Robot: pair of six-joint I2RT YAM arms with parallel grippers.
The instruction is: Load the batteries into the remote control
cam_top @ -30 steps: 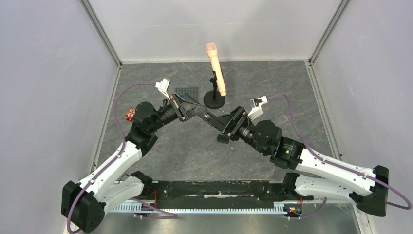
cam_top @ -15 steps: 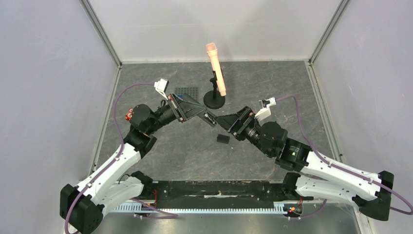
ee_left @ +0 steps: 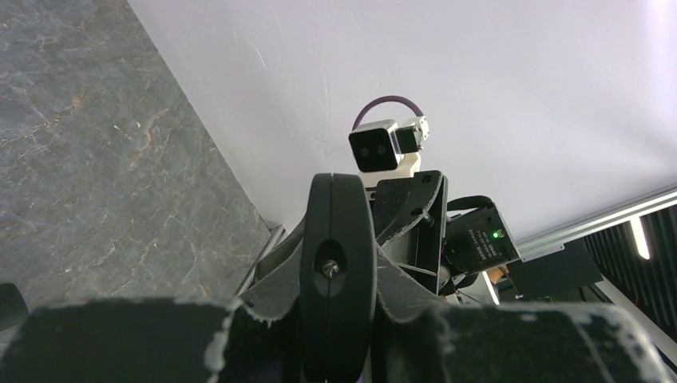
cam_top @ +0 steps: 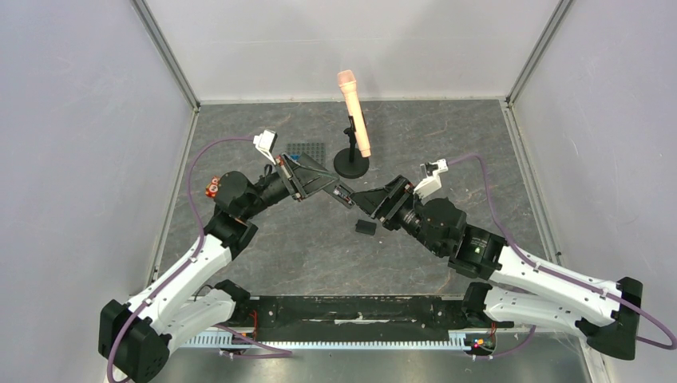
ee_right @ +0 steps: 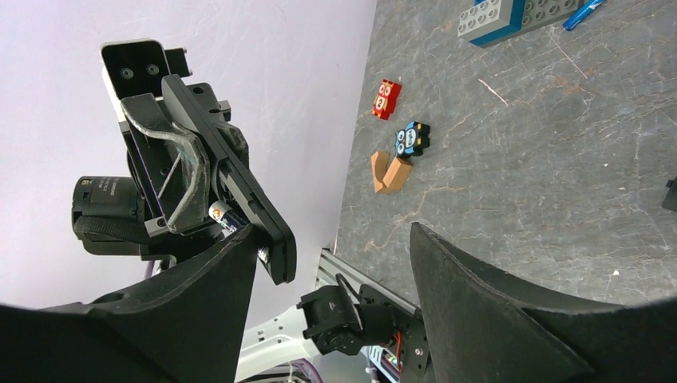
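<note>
My left gripper (cam_top: 323,182) is shut on the remote control (cam_top: 343,193), a slim black bar held above the table with its free end pointing at the right arm. In the left wrist view the remote (ee_left: 337,239) shows end-on between the pads (ee_left: 128,335). My right gripper (cam_top: 369,201) is open and empty, just off the remote's end. In the right wrist view the remote (ee_right: 247,191) stands beside the right gripper's left finger (ee_right: 199,303), and one battery (ee_right: 226,217) with a pale label lies in its open side. No other battery shows.
A small flat black square piece (cam_top: 366,227) lies on the table under the grippers. A peach microphone (cam_top: 354,120) on a black stand is behind them. A red brick (ee_right: 388,98), a blue-black piece (ee_right: 412,137), a tan block (ee_right: 389,172) and blue-grey bricks (ee_right: 511,14) lie at the left.
My right arm drew back to the right, off the remote's end, then edged slightly back. The black square piece now lies free on the table. The left arm shifted a little.
</note>
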